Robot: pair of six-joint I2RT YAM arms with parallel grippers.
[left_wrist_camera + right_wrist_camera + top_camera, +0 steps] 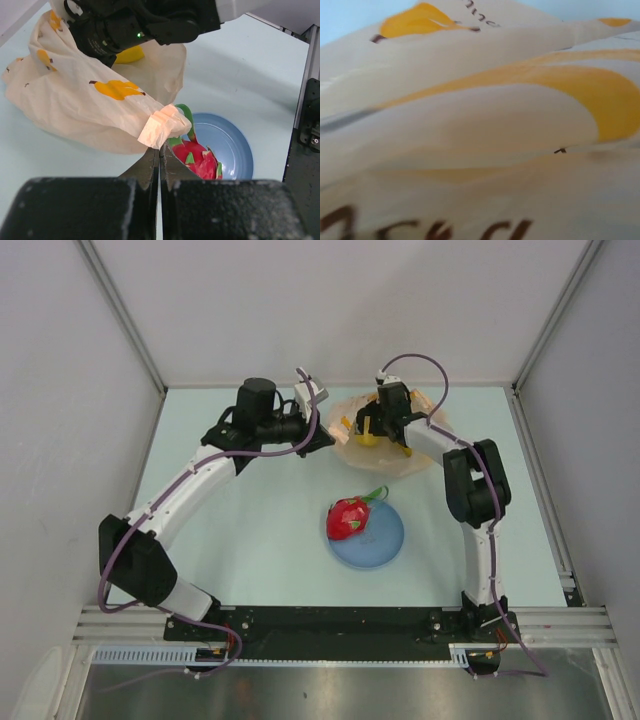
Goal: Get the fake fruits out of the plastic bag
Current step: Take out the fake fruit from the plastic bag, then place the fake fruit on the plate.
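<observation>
The peach-orange plastic bag (400, 445) lies at the back of the table. My left gripper (322, 435) is shut on the bag's folded edge; the left wrist view shows the closed jaws (160, 148) pinching that fold of the bag (85, 100). My right gripper (375, 432) reaches down into the bag's mouth, right at a yellow fruit (368, 438), which also shows in the left wrist view (129, 55). Its fingers are hidden, and bag film (480, 125) fills the right wrist view. The red-pink dragon fruit (350, 517) lies on the blue plate (385, 545).
The blue plate (235, 145) with the dragon fruit (200, 159) sits in front of the bag, toward the arm bases. Grey walls enclose the table on three sides. A black rail runs along the near edge.
</observation>
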